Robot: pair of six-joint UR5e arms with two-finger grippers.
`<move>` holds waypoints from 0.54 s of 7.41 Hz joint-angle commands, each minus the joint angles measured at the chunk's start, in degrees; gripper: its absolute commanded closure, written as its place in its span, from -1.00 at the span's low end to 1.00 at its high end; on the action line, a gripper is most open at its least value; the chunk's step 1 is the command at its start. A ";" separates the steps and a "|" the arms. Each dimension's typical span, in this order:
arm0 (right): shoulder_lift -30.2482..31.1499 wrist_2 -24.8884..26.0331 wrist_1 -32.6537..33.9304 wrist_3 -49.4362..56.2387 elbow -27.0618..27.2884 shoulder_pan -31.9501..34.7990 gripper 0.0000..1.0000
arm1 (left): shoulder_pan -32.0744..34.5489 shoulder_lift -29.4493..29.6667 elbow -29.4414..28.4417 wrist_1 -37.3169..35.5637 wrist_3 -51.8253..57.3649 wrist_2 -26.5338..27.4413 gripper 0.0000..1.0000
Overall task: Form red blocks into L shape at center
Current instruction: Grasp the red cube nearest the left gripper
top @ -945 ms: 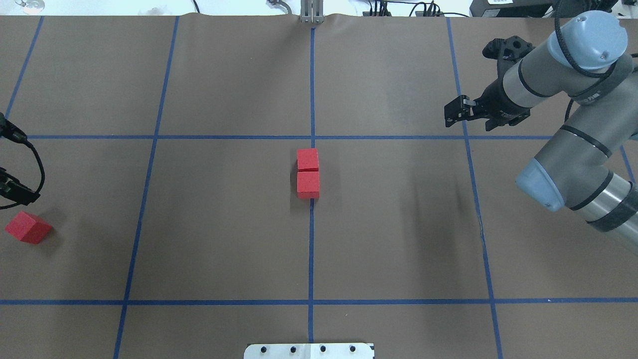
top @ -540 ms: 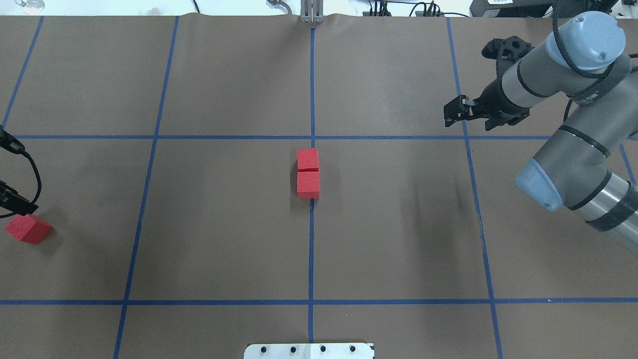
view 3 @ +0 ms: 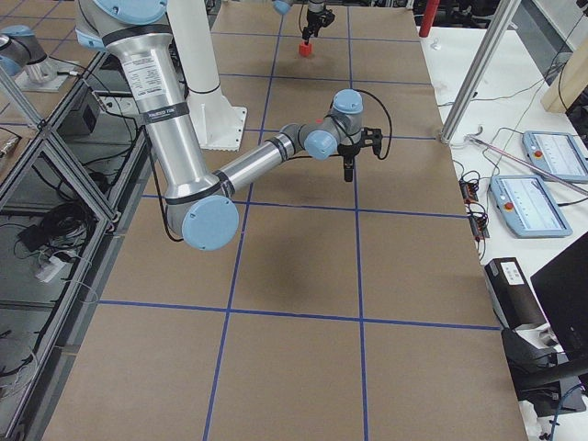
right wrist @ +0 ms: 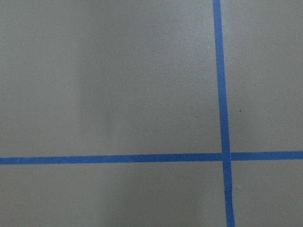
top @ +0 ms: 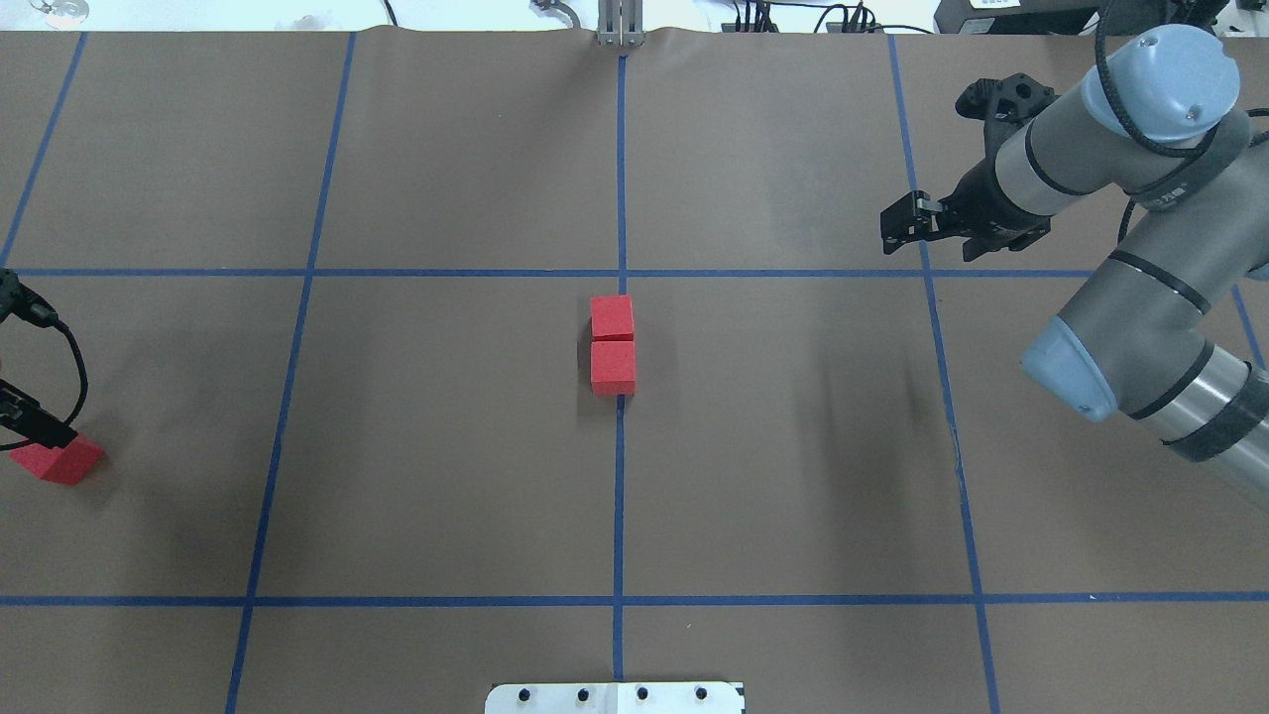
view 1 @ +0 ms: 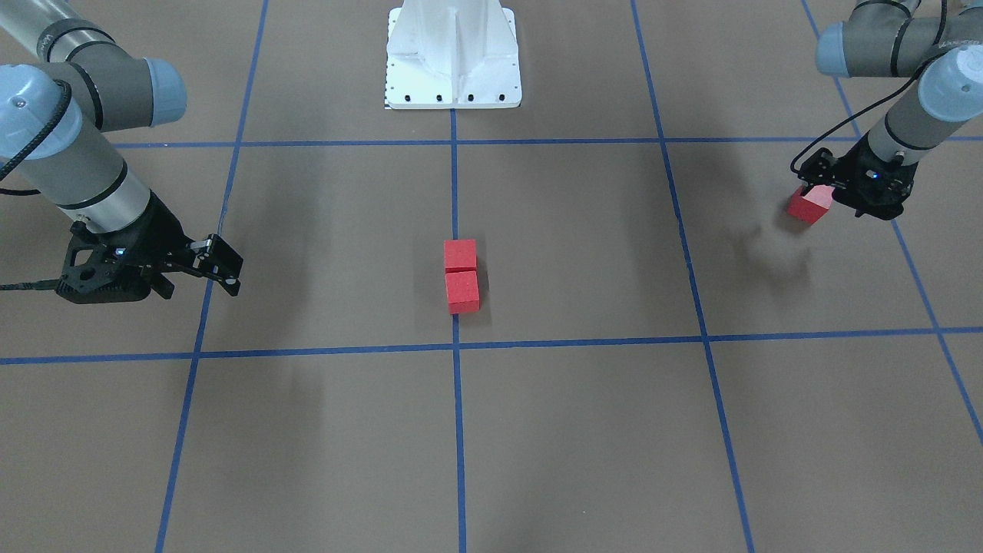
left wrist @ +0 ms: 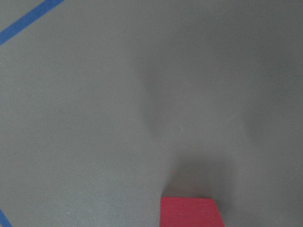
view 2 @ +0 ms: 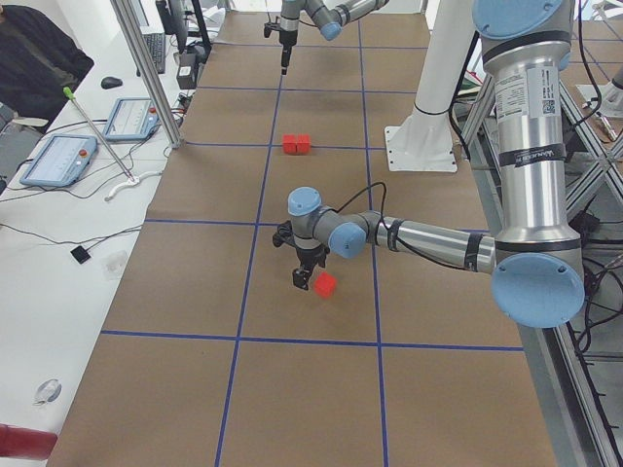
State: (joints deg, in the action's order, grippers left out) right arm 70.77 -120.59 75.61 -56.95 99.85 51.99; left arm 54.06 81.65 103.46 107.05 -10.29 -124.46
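Two red blocks (top: 612,317) (top: 613,366) lie touching in a short column on the center line (top: 620,476); they also show in the front view (view 1: 460,255) (view 1: 462,292). The third red block (top: 61,462) (view 1: 809,206) lies alone at the far left. My left gripper (top: 30,428) (view 1: 825,192) hangs low right over it and looks open and empty. The left wrist view shows only the block's top (left wrist: 189,212). My right gripper (top: 895,226) (view 1: 230,270) is open and empty, raised over the far right.
The white robot base plate (top: 615,697) (view 1: 453,77) sits at the near middle edge. Blue tape lines (right wrist: 222,94) cross the brown floor. Side tables with tablets (view 2: 58,161) stand beyond the far edge.
My left gripper has come down toward the lone red block and now covers its far corner in the overhead view. The right arm has barely moved. The blocks have not moved.
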 commanded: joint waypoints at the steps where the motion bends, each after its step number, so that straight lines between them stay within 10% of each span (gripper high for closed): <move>1: 0.07 0.00 -0.02 0.00 -0.09 -0.05 -0.99 | -2.89 0.26 -0.36 0.09 -1.13 -0.96 -1.00; 4: 0.07 0.00 -0.02 0.00 -0.09 -0.05 -0.99 | -4.05 0.61 -1.94 -0.09 -2.02 -0.44 -1.00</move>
State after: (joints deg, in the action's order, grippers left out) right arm 70.87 -120.59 75.61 -56.92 99.76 51.95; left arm 50.37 82.12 102.19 107.10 -12.29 -125.06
